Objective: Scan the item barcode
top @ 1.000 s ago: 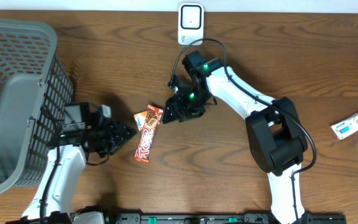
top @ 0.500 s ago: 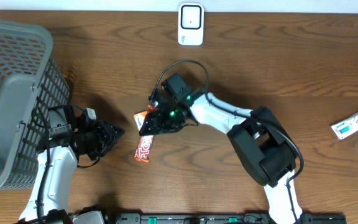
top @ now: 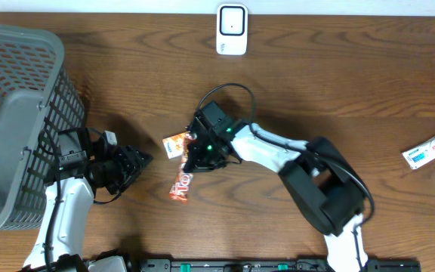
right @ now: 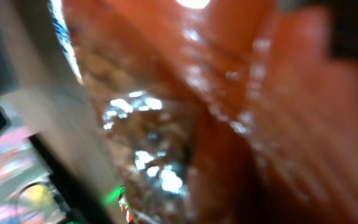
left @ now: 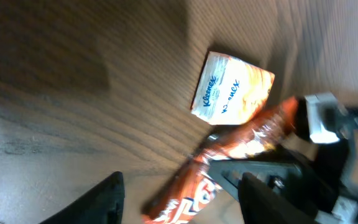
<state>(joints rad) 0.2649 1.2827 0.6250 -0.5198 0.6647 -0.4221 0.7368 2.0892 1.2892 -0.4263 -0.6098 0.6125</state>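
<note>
The item is an orange candy bar [top: 180,185] lying on the wooden table, with its barcode not visible. My right gripper [top: 195,160] is shut on the bar's upper end. In the right wrist view the blurred orange wrapper [right: 241,99] fills most of the picture, and a dark finger shows at the left edge. My left gripper [top: 139,162] stands open a little to the left of the bar, apart from it. The left wrist view shows the bar [left: 229,163] beyond the left gripper [left: 180,182], with the right arm's black fingers over its far end.
A small Kleenex tissue pack [top: 175,143] lies right beside the bar's upper end. The white scanner [top: 232,30] stands at the back edge. A grey mesh basket [top: 13,113] fills the left side. A white packet [top: 427,150] lies far right.
My right gripper has come down and shut on the bar's upper end, and the bar has shifted slightly. My left gripper has opened wider and barely moved.
</note>
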